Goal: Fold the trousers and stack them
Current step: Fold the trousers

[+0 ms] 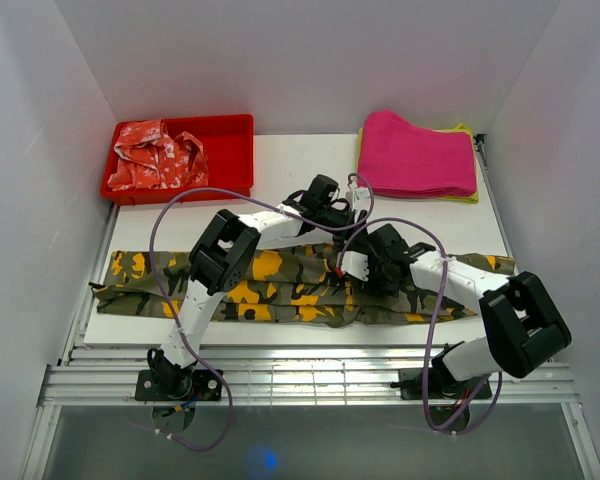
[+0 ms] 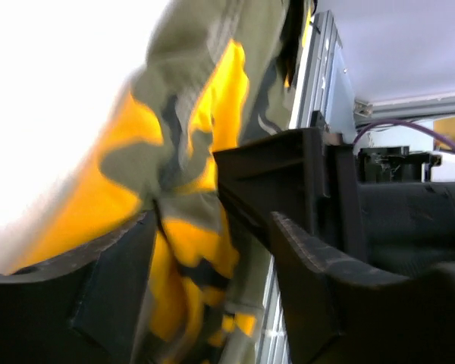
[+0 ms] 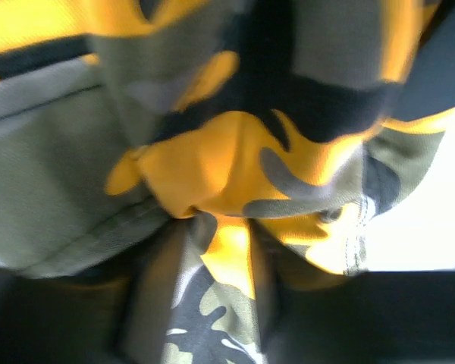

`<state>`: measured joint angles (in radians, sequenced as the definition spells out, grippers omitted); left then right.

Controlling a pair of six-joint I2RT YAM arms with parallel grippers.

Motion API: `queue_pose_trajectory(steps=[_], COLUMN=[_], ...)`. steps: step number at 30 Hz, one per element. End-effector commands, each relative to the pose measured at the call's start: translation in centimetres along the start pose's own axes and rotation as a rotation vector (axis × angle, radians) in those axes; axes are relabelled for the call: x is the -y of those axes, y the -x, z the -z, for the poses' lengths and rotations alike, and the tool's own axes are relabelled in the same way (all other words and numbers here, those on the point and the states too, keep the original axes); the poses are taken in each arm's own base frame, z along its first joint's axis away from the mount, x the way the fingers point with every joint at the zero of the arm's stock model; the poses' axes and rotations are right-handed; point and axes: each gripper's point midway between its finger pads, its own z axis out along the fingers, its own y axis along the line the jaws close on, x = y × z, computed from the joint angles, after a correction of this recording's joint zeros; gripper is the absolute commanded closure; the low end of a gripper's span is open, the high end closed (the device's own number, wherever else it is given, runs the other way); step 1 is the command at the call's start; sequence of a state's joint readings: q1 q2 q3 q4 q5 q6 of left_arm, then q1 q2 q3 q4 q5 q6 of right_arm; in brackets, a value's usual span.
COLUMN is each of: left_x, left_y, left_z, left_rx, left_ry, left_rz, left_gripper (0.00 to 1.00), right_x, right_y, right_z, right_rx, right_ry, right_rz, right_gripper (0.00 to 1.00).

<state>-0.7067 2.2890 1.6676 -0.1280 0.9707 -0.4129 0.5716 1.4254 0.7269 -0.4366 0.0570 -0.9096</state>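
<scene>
The camouflage trousers (image 1: 280, 285) lie stretched left to right across the near half of the white table (image 1: 300, 165). My left gripper (image 1: 332, 212) sits at their far edge near the middle. In the left wrist view its fingers (image 2: 91, 288) stand apart, with a bunched fold of the trousers (image 2: 189, 152) running between them; the left gripper (image 2: 212, 227) is open. My right gripper (image 1: 365, 268) is down on the trousers' middle. In the right wrist view the right gripper (image 3: 220, 258) is partly open, with a bunch of the trousers (image 3: 227, 250) between its dark fingers.
A red bin (image 1: 230, 125) at the back left holds a red-and-white garment (image 1: 155, 155). A folded pink cloth (image 1: 415, 155) lies at the back right on a yellow-green cloth (image 1: 467, 130). White walls enclose the table. Metal rails (image 1: 300, 375) run along the near edge.
</scene>
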Motion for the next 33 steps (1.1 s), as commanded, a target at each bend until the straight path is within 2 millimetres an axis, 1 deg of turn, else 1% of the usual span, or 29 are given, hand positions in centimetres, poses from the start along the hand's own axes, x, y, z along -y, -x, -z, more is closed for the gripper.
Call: queue_pose_trajectory(steps=[1,2,3,4,5,6,7,8,9,10,11,12,13,14,15,17,18,21,22,23,24,25,26,27,28,29,30,32,33], left_x=[2.5,2.7,2.6,2.5,2.2,2.1,2.2,2.4,2.2,2.2,2.2,2.2,2.1,2.0,1.9,1.5,1.0,0.2,0.5,0.3,0.4,1.5,1.2,1.3,1.9,1.8,1.6,1.0,0.7], left_y=[2.4,2.9,3.8,4.1,4.8,5.2,5.4,5.6,5.7,5.8,5.8,5.9,5.9,6.0,6.2,6.5,6.6,6.5,6.2,5.4,4.8,4.5,3.3,2.9,3.2,2.8,2.5,2.5,2.0], left_z=[-0.6,-0.6,-0.2,0.0,0.7,1.0,1.3,1.6,2.0,2.1,2.3,2.5,2.5,2.6,2.7,2.9,3.0,3.4,3.6,3.7,3.7,4.2,4.1,4.2,4.6,4.5,4.4,4.3,4.3], left_rx=[0.039,0.048,0.075,0.086,0.106,0.116,0.12,0.121,0.127,0.129,0.13,0.131,0.133,0.136,0.143,0.154,0.161,0.155,0.138,0.123,0.109,0.104,0.094,0.092,0.109,0.109,0.097,0.099,0.09], left_ry=[-0.128,-0.139,-0.151,-0.16,-0.157,-0.156,-0.159,-0.167,-0.164,-0.164,-0.166,-0.167,-0.165,-0.162,-0.161,-0.151,-0.142,-0.145,-0.162,-0.159,-0.16,-0.171,-0.158,-0.14,-0.125,-0.114,-0.091,-0.062,-0.055], left_rz=[-0.029,-0.011,-0.027,-0.021,-0.014,-0.02,-0.027,-0.036,-0.042,-0.041,-0.044,-0.048,-0.044,-0.042,-0.046,-0.046,-0.043,-0.003,0.013,0.046,0.066,0.059,0.064,0.068,0.051,0.036,0.055,0.063,0.077], left_gripper=[0.3,0.4,0.45,0.49,0.57,0.6,0.62,0.66,0.77,0.82,0.88,0.99,1.0,1.0,1.0,1.0,1.0,0.98,0.88,0.69,0.62,0.58,0.52,0.49,0.46,0.45,0.43,0.43,0.46], right_x=[-0.5,-0.2,0.7,0.7,1.3,1.5,1.6,1.1,1.0,1.5,1.0,1.1,1.8,1.9,1.9,1.2,0.2,-1.4,-1.5,-1.6,-1.3,-0.9,-0.3,0.3,0.7,1.5,1.6,3.2,3.7], right_y=[1.4,1.7,2.4,2.4,2.8,3.8,4.2,4.3,4.4,4.8,4.6,4.7,5.0,5.0,5.1,4.9,5.0,4.6,4.6,4.2,4.0,3.9,3.5,3.3,2.9,2.0,1.3,0.5,0.6], right_z=[0.5,1.1,1.9,2.5,3.7,4.7,5.4,6.3,6.8,7.6,8.0,8.4,9.2,9.4,10.1,9.7,9.6,9.1,8.9,8.8,8.7,8.8,9.0,9.3,9.4,9.4,9.0,8.6,8.5], right_rx=[0.061,0.072,0.092,0.095,0.119,0.17,0.195,0.219,0.228,0.248,0.255,0.268,0.292,0.304,0.331,0.321,0.32,0.295,0.292,0.279,0.278,0.28,0.285,0.294,0.299,0.286,0.264,0.26,0.269], right_ry=[0.009,-0.005,-0.028,-0.032,-0.061,-0.059,-0.062,-0.038,-0.029,-0.034,0.004,0.017,0.016,0.039,0.078,0.138,0.189,0.282,0.286,0.276,0.262,0.248,0.233,0.22,0.208,0.173,0.158,0.11,0.106], right_rz=[-0.027,-0.034,-0.044,-0.064,-0.075,-0.084,-0.094,-0.115,-0.128,-0.144,-0.171,-0.192,-0.214,-0.236,-0.269,-0.283,-0.286,-0.279,-0.282,-0.289,-0.297,-0.31,-0.346,-0.367,-0.384,-0.399,-0.406,-0.432,-0.444], right_gripper=[0.48,0.44,0.39,0.38,0.34,0.32,0.3,0.3,0.3,0.3,0.3,0.32,0.33,0.34,0.39,0.44,0.49,0.54,0.55,0.54,0.52,0.51,0.51,0.51,0.52,0.52,0.53,0.53,0.53])
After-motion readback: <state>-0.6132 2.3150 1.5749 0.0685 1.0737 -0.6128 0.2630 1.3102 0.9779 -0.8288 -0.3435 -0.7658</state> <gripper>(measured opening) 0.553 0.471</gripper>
